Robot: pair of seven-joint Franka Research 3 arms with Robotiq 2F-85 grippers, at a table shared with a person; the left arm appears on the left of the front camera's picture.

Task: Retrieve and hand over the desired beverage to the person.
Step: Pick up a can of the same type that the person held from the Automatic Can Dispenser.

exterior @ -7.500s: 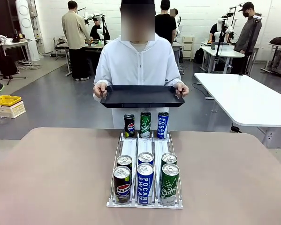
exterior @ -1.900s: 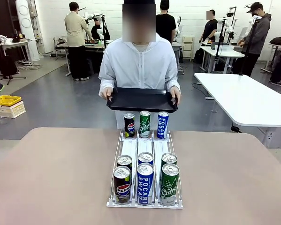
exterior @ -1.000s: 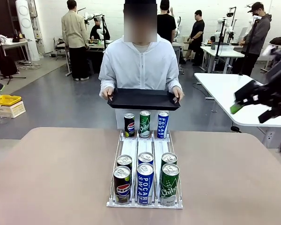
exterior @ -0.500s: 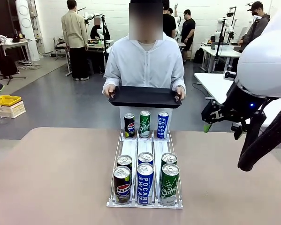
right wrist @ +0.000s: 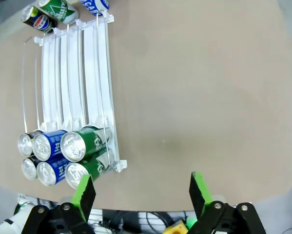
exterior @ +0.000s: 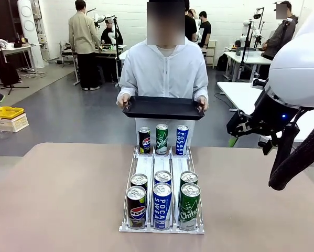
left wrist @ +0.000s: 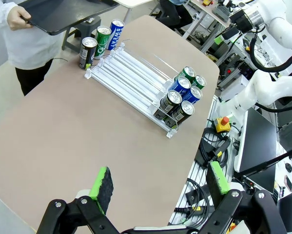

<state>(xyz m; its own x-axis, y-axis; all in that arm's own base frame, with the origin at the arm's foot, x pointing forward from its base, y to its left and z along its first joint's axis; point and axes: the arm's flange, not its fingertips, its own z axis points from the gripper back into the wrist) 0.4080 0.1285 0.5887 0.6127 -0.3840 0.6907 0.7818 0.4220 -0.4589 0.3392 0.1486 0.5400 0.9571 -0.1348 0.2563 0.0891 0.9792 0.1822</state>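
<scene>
Right hand point(exterior: 234, 131) has swung in; can rack point(exterior: 162, 160) stands before the person point(exterior: 164, 73).

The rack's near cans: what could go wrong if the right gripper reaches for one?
1. The six near cans stand packed together, so the open right gripper may knock a neighbour.
2. The person holds the tray in the air; a can set there may tip.

Near edge of the rack point(exterior: 162, 229): black can point(exterior: 137, 208) is showing "PEPSI", blue can point(exterior: 162, 206) is showing "POCARI SWEAT", green can point(exterior: 188, 207) is showing "Chils", the rest curving out of sight. At the rack's far edge, far blue can point(exterior: 182, 140) is showing "POCARI SWEAT".
</scene>
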